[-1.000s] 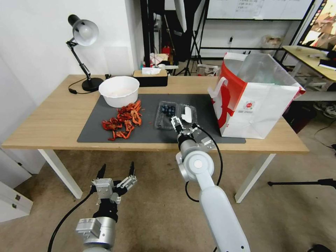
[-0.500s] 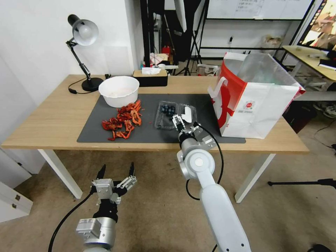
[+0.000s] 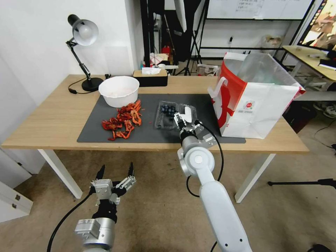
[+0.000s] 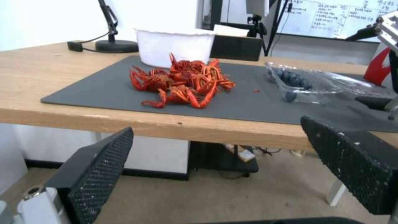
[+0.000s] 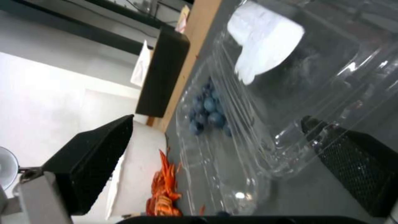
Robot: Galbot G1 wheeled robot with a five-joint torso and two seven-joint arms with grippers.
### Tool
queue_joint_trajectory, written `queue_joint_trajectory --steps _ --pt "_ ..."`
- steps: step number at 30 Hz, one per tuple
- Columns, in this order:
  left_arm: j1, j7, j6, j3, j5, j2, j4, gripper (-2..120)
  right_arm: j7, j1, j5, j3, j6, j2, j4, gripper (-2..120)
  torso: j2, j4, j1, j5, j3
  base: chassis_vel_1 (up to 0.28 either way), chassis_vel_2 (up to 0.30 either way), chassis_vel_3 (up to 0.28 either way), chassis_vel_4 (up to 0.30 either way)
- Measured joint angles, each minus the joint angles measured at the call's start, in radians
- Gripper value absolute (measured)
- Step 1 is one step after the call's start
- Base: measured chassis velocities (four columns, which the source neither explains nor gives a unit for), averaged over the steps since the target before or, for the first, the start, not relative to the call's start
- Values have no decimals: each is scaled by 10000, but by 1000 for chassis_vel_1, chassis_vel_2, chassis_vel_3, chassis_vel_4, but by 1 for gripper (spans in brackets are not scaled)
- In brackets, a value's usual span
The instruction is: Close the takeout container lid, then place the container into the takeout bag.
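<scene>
Your takeout container lies open on the dark mat, near the middle of the table. Its blueberry half sits toward nine o'clock and the lid, with its long white label, is folded flat toward three o'clock. The takeout bag stands upright and open-mouthed farther out at three o'clock, well apart from the box.

Your right gripper hovers at the near edge of the lid, at six o'clock of it. In the right wrist view its jaws stand wide, one finger on each side of the clear plastic, gripping nothing. Your left gripper hangs parked in front of the table's front edge, jaws also wide and empty.

Expect the box to be very light, thin and springy. It will likely slide on the mat if you push it sideways, and the clear walls will buckle under a hard pinch. Take the lid by its free rim, at the edge farthest from the hinge, and swing it over toward nine o'clock. Keep the berry half level, since the loose fruit can roll out. For the carry, grip across the closed rim where both layers stiffen each other.
</scene>
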Motion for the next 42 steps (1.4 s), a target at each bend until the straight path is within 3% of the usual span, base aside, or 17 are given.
queue_joint_trajectory --steps 24,42 --pt "124 6 -103 78 115 -71 -39 100 -650 210 -3448 -435 136 -36 -36 100 0 0 0 0 0 0 0 0 0" --pt "169 -31 -220 186 229 -164 16 100 -1512 377 -4166 -680 -46 -538 -115 100 0 0 0 0 0 0 0 0 0"
